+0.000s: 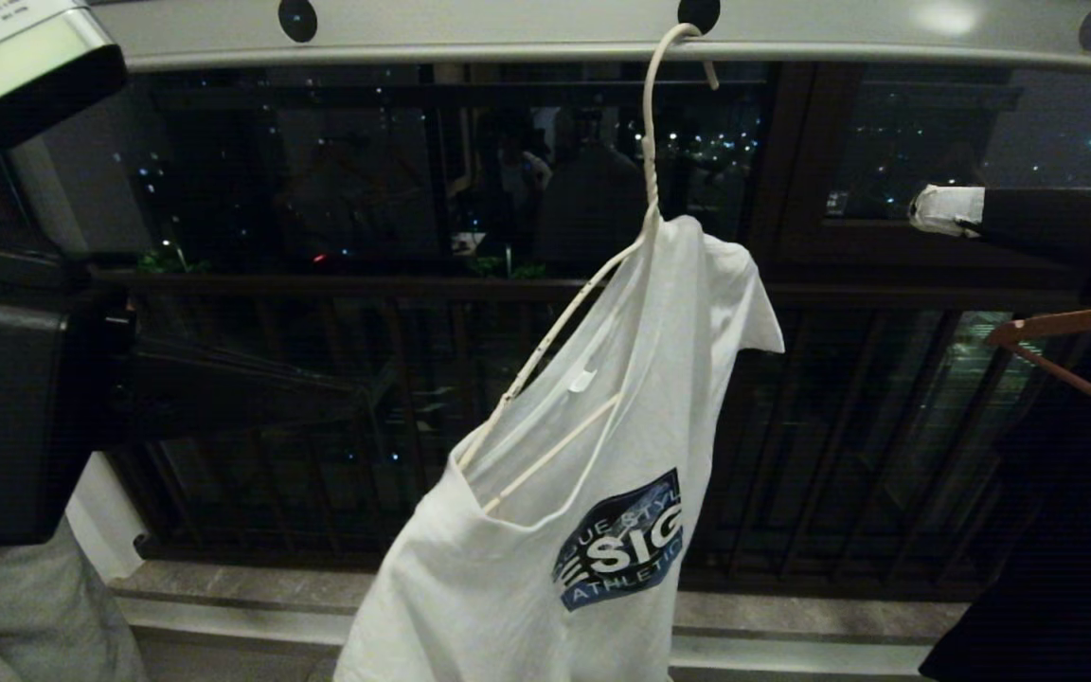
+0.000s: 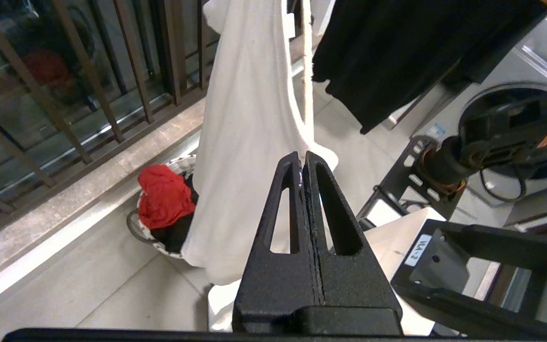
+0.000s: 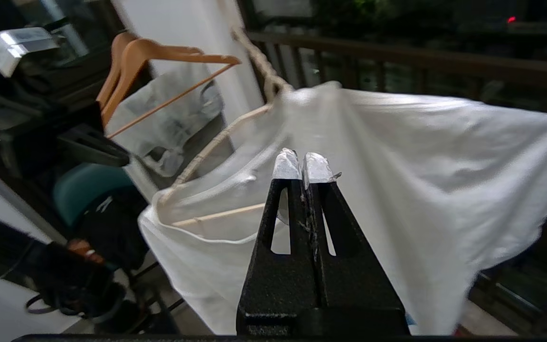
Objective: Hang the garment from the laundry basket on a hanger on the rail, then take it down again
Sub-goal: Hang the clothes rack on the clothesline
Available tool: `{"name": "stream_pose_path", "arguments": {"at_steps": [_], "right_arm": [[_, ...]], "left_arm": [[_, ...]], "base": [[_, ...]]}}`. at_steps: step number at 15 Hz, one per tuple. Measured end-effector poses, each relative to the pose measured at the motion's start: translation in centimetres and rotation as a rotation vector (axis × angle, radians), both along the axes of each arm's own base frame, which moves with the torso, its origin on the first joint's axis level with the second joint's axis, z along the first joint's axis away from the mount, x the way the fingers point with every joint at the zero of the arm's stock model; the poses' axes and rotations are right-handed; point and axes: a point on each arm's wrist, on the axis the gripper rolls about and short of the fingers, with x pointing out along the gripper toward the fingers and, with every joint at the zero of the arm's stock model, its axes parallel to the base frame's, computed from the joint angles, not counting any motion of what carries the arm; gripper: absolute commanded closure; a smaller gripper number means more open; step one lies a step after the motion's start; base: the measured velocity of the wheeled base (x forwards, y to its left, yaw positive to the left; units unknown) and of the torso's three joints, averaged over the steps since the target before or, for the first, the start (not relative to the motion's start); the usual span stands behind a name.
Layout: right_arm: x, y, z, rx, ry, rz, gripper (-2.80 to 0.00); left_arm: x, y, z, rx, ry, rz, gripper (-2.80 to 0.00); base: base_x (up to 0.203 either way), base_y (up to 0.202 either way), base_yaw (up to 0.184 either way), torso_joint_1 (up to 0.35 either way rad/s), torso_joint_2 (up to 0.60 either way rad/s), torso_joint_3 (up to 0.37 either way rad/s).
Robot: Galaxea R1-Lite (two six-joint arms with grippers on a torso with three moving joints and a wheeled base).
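Note:
The rail (image 1: 508, 33) runs across the top of the head view. The white wire hanger (image 1: 650, 142) hooks into one of its holes and hangs tilted. The white T-shirt with the blue print (image 1: 602, 530) hangs on it by both shoulders, and the hanger's lower arm (image 3: 216, 142) is bare above the open collar. My left gripper (image 2: 302, 156) is shut with nothing in it, close to the shirt's hanging cloth (image 2: 249, 142). My right gripper (image 1: 924, 208), tips taped white, is shut and empty to the right of the shirt, also (image 3: 304, 164). The laundry basket (image 2: 143, 232) stands on the floor under the shirt.
A red cloth (image 2: 164, 197) lies in the basket. Brown wooden hangers (image 3: 159, 52) and a black garment (image 2: 411, 52) hang to the right of the shirt. The dark balcony railing (image 1: 413, 284) stands behind it. A pale denim garment (image 3: 174, 114) hangs to the left. A washing machine (image 2: 515, 109) stands further off.

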Motion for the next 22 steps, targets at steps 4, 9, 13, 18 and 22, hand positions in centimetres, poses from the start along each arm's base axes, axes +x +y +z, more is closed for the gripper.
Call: {"name": "stream_pose_path", "arguments": {"at_steps": [4, 9, 13, 18, 22], "right_arm": [[0.4, 0.8, -0.1, -0.01, 0.009, 0.02, 0.0], [1.1, 1.1, -0.8, -0.024, 0.048, -0.023, 0.0], [1.1, 1.7, -2.0, -0.054, 0.119, -0.004, 0.0], [1.1, 4.6, -3.2, -0.09, 0.172, 0.124, 0.0], [0.6, 7.9, -4.4, -0.134, 0.212, 0.215, 0.0]], "left_arm": [[0.0, 0.0, -0.2, -0.002, 0.015, 0.002, 0.0], [1.0, -0.8, 0.1, -0.014, 0.016, 0.002, 0.0], [2.4, -2.7, 2.0, -0.096, 0.002, -0.009, 0.0], [3.3, -3.7, 3.2, -0.118, -0.017, -0.02, 0.0], [4.0, -4.2, 3.6, -0.119, -0.031, -0.005, 0.0]], "base": [[0.0, 0.0, 0.0, 0.0, 0.0, 0.0], [0.0, 0.0, 0.0, 0.0, 0.0, 0.0], [0.0, 0.0, 0.0, 0.0, 0.0, 0.0], [0.0, 0.0, 0.0, 0.0, 0.0, 0.0], [0.0, 0.0, 0.0, 0.0, 0.0, 0.0]]}}
